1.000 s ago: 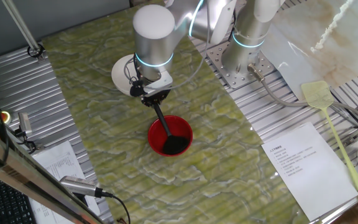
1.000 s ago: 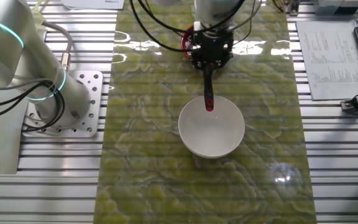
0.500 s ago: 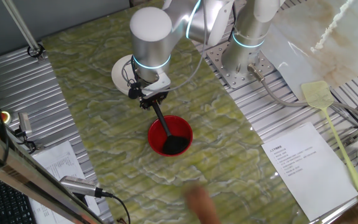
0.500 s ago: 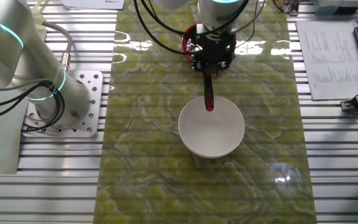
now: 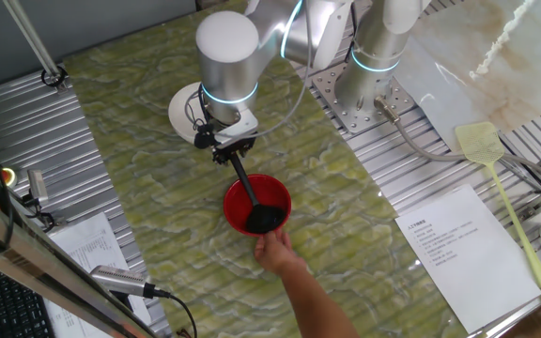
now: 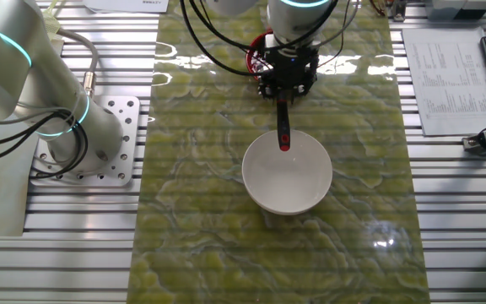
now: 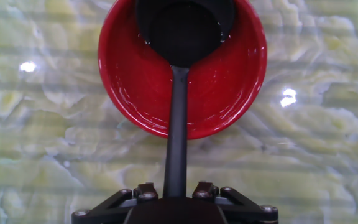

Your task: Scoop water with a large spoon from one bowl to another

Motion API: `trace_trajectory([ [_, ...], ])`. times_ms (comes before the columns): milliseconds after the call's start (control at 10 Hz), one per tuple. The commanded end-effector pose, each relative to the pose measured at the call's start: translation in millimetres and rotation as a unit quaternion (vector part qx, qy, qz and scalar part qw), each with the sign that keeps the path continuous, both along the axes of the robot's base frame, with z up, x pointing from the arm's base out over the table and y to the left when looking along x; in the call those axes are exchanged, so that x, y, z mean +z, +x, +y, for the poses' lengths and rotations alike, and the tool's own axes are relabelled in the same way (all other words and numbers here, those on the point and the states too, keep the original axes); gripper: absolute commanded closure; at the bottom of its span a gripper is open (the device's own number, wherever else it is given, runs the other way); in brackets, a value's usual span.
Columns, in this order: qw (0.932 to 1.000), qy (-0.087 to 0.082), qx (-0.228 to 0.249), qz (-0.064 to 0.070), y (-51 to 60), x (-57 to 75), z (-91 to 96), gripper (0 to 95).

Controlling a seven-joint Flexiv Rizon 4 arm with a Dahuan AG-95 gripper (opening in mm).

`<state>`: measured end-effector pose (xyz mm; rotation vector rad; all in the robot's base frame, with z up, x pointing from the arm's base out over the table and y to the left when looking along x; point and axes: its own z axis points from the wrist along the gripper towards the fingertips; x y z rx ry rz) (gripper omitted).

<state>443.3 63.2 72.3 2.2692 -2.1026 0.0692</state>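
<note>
My gripper (image 5: 232,150) is shut on the handle of the black ladle (image 5: 252,199); it also shows in the other fixed view (image 6: 283,82) and the hand view (image 7: 175,194). The ladle's round scoop (image 7: 185,28) sits inside the red bowl (image 7: 229,87), at its near side. Water shows as a faint sheen in the red bowl (image 5: 280,195). The white bowl (image 6: 287,173) stands behind the gripper (image 5: 182,111); the ladle's handle end with a red tip (image 6: 284,145) reaches over its rim.
A person's hand and forearm (image 5: 289,272) reach in from the front and touch the red bowl's near rim. The robot base (image 5: 364,94) stands at the back. A paper sheet (image 5: 458,239) and a fly swatter (image 5: 501,188) lie at the right.
A person's hand has come in from the front and now reaches the red bowl's rim. The gripper and ladle have barely moved.
</note>
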Motion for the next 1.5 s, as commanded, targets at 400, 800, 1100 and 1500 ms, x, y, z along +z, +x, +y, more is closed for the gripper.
trace_trajectory([
  [400, 1.0000, 0.000, 0.002, 0.000, -3.1, -4.5, -0.8, 57.0],
  [800, 1.0000, 0.000, 0.001, 0.001, -2.7, -2.7, -9.6, 57.0],
  [1100, 0.9999, 0.010, 0.003, 0.002, -2.0, -1.5, -16.2, 57.0],
  [1500, 0.9998, 0.020, -0.009, 0.002, -3.1, -2.8, -8.9, 57.0],
])
